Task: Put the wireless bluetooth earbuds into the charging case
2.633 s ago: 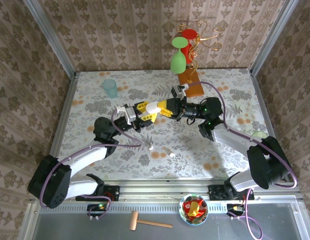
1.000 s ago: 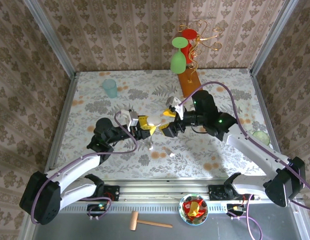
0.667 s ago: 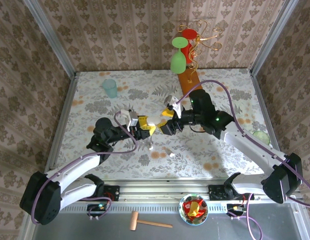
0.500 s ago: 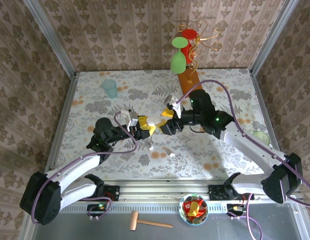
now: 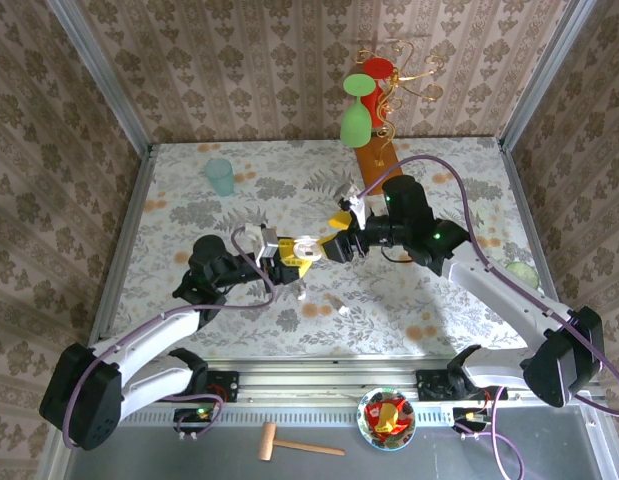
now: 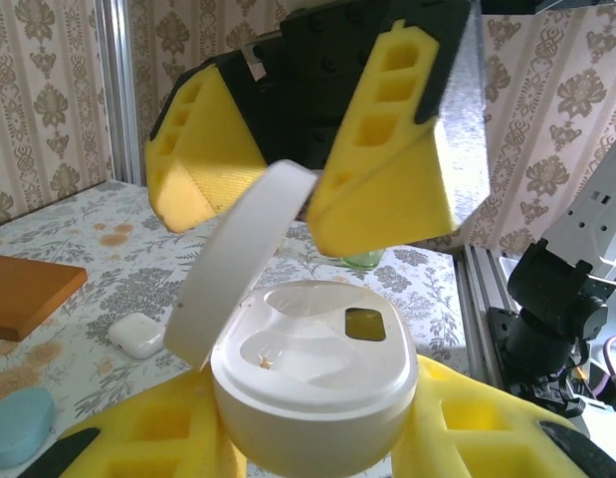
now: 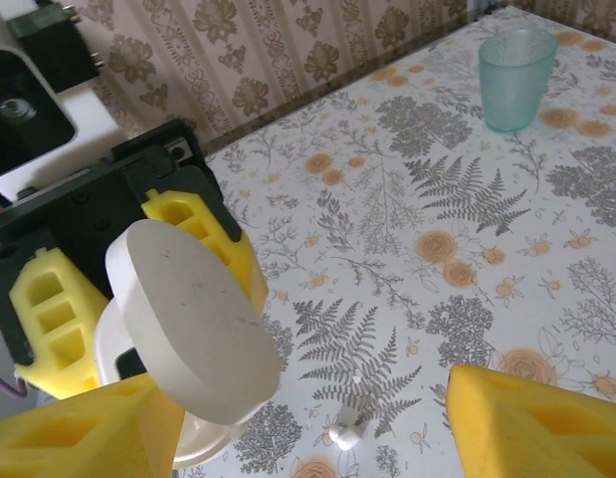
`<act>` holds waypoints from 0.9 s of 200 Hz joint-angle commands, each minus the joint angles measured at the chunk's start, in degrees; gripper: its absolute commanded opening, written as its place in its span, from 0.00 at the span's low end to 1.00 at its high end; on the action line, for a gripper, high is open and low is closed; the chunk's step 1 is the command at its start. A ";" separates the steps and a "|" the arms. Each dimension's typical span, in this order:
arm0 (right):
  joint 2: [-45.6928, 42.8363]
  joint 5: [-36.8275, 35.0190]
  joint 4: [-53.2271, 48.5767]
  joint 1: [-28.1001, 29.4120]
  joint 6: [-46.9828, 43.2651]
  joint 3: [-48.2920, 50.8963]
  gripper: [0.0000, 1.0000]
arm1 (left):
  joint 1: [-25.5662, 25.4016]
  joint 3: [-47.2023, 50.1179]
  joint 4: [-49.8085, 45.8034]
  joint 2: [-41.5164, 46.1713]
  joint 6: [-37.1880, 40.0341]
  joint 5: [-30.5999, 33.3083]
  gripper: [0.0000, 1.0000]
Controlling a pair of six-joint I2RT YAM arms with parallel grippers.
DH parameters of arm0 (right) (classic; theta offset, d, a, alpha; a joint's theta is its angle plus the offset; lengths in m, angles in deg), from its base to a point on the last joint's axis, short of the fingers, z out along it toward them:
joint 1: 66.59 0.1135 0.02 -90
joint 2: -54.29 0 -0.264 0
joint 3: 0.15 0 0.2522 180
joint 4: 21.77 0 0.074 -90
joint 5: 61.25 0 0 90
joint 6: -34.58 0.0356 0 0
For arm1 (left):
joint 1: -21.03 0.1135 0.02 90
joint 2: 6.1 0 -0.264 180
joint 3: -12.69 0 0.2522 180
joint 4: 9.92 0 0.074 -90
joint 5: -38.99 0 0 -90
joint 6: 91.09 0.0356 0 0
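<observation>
My left gripper [image 5: 292, 254] is shut on a white charging case [image 5: 307, 247], held upright above the table. Its round lid [image 6: 238, 264] stands hinged open, and both moulded wells [image 6: 308, 344] show with no bud in them. My right gripper [image 5: 339, 236] is open just right of the case, its yellow fingers [image 6: 387, 149] spread on either side of the lid's upper edge. Two tiny white earbuds lie on the table below: one [image 5: 301, 293] under the case, the other [image 5: 341, 308] further right. No earbud lies between my right fingers [image 7: 536, 418].
A teal cup [image 5: 220, 176] stands at the back left. An orange board [image 5: 374, 165] with a glass stand sits at the back centre. A second white case [image 6: 138, 334] and a pale blue case [image 6: 19, 423] lie on the table. A green object [image 5: 519, 268] rests at the right edge.
The lid of the case has swung open. My right gripper has moved down a little. My left gripper still holds the case in about the same place.
</observation>
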 commanded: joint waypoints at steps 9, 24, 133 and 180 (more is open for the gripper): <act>0.21 -2.55 1.35 -0.50 2.60 -2.87 0.70 | -0.21 0.88 0.97 1.70 2.79 -2.28 0.24; 0.32 -2.64 0.77 -0.61 3.44 -3.47 0.70 | -0.20 0.93 0.82 1.63 3.34 -2.00 0.24; -7.61 -0.12 0.71 -0.87 9.87 1.56 0.77 | 0.78 2.33 4.91 1.13 3.01 6.85 0.24; -12.93 -13.10 -9.34 -0.82 18.71 6.93 0.77 | 3.91 4.53 9.18 1.97 0.56 9.35 0.23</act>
